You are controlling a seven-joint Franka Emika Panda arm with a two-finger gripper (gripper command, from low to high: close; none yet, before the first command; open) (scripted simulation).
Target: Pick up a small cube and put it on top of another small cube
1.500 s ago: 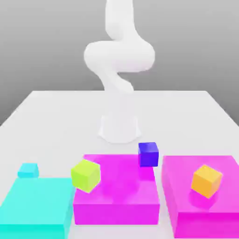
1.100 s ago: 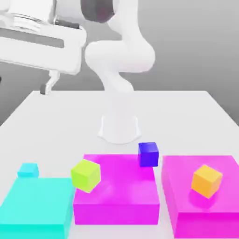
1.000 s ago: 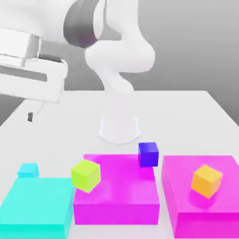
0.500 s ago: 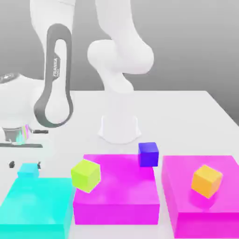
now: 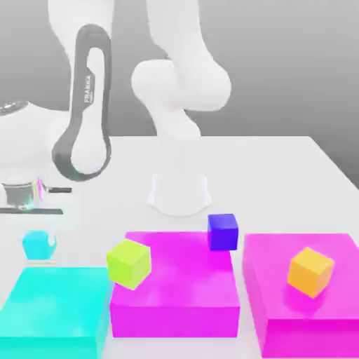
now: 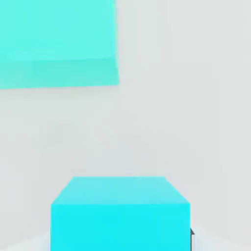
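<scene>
The small cyan cube (image 5: 37, 247) hangs just above the white table at the exterior view's left, behind the big flat cyan block (image 5: 56, 308). My gripper (image 5: 38, 240) reaches down from the hand above and is shut on this cube. In the hand view the held cube (image 6: 120, 213) sits close up, with the table and the big cyan block (image 6: 56, 41) beyond it. Other small cubes: a lime one (image 5: 128, 263) at the corner of the middle magenta block, a blue one (image 5: 223, 231) at its far right, and an orange one (image 5: 310, 271) on the right magenta block.
Two big magenta blocks (image 5: 175, 291) (image 5: 308, 315) lie along the front beside the cyan block. The arm's white base (image 5: 180, 193) stands behind them at mid-table. Bare table stretches to the rear on both sides.
The hand swung down at the exterior view's left, settled over the small cyan cube and shut on it. The cube now sits a little higher and looks slightly turned.
</scene>
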